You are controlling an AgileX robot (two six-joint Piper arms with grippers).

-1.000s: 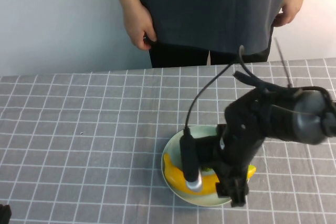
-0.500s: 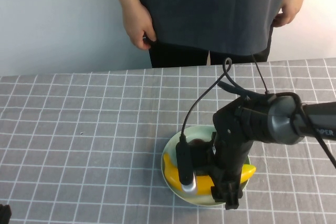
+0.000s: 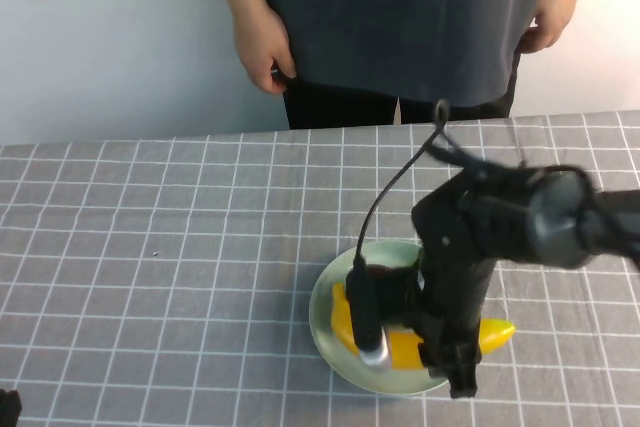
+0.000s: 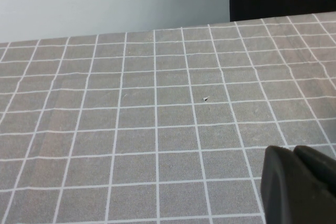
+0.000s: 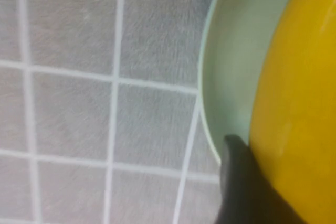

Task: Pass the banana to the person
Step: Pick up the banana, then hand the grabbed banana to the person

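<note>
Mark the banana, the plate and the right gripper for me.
banana (image 3: 492, 332): high view, its yellow end past the arm.
plate (image 3: 326, 319): high view, pale green rim.
right gripper (image 3: 425, 332): high view, over the plate.

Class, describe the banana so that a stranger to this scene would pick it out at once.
On the grey checked tablecloth, find the pale green round plate, under the right arm's tool. The long, curved, bright-yellow banana lies across it, one tip past the rim. The dark reddish fruit beside it is small.
</note>
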